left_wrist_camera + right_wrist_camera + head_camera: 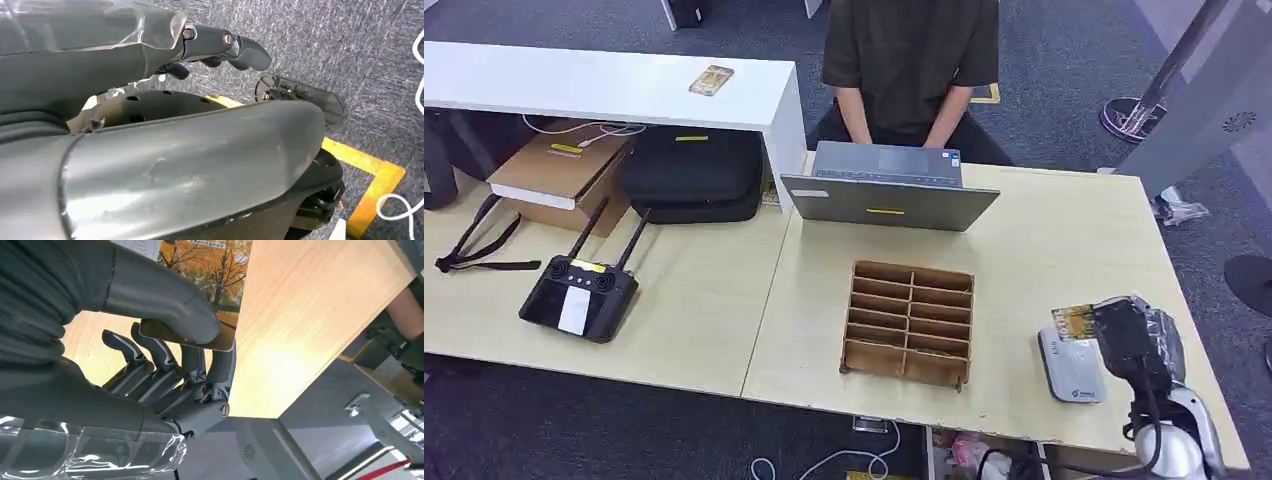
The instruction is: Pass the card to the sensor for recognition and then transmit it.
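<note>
at the right end of the pale wooden table (1044, 250), the right hand (1132, 335) is seen above the white card sensor (1070, 368), which lies flat near the table's front edge. a card (1074, 322) printed with autumn trees is pinched in this hand; in the right wrist view the thumb (165, 300) is pressed on one face of the card (210, 285) while the darker fingers (160, 357) are curled under the other face. the card is held just over the far part of the sensor; whether the two touch cannot be told.

near the middle of the table a wooden divided box (910, 322) is set, its compartments arranged in two columns. beyond it an open grey laptop (889, 188) is placed with its back to the robot, and a person in a dark shirt (911, 60) is seated behind it, hands at the keyboard.

on the left part of the table a black remote controller (579, 295) with two antennas is laid, with a cardboard box (559, 175) and a black case (692, 172) further back under a white shelf (604, 88). a printed card is lying on that shelf.

in the left wrist view the left hand (220, 47) is seen over grey carpet, its fingers extended with nothing seen in them.
</note>
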You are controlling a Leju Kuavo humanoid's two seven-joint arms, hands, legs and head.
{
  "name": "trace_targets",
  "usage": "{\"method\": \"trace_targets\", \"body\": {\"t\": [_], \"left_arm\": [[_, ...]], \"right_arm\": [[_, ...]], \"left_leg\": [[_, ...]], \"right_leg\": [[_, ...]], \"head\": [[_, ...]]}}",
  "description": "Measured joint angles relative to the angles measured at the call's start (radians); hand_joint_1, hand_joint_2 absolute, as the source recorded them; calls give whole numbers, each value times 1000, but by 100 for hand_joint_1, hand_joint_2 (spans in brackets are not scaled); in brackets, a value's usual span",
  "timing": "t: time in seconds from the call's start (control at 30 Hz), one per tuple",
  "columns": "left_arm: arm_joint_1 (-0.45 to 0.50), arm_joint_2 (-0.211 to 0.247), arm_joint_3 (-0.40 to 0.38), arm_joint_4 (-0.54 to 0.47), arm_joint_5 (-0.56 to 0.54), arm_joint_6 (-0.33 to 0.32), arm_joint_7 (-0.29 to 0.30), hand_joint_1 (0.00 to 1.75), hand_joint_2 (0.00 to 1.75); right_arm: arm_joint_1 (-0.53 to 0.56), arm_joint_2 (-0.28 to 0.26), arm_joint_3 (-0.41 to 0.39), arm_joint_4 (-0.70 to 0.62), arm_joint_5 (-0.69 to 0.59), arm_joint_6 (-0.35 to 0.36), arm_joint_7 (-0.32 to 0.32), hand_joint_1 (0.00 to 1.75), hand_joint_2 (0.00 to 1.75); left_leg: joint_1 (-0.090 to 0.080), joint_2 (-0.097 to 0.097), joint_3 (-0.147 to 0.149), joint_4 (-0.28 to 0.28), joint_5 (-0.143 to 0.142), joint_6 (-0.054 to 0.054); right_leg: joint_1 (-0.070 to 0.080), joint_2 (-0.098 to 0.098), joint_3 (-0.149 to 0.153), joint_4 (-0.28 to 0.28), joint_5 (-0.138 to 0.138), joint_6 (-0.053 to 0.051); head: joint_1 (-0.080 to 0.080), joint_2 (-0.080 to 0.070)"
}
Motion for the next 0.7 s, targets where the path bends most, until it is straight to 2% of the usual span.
{"method": "trace_targets", "body": {"t": [0.37, 0.7], "left_arm": [[-10, 7, -31, 14, 6, -6, -18, 0, 0], [-29, 21, -45, 58, 31, -8, -37, 0, 0]], "right_arm": [[-3, 19, -3, 13, -2, -36, -6, 175, 175], [-1, 8, -6, 27, 36, -14, 84, 175, 175]], "left_leg": [[0, 0, 0, 0, 0, 0], [0, 0, 0, 0, 0, 0]], "right_leg": [[0, 0, 0, 0, 0, 0], [0, 0, 0, 0, 0, 0]], "head": [[0, 0], [0, 0]]}}
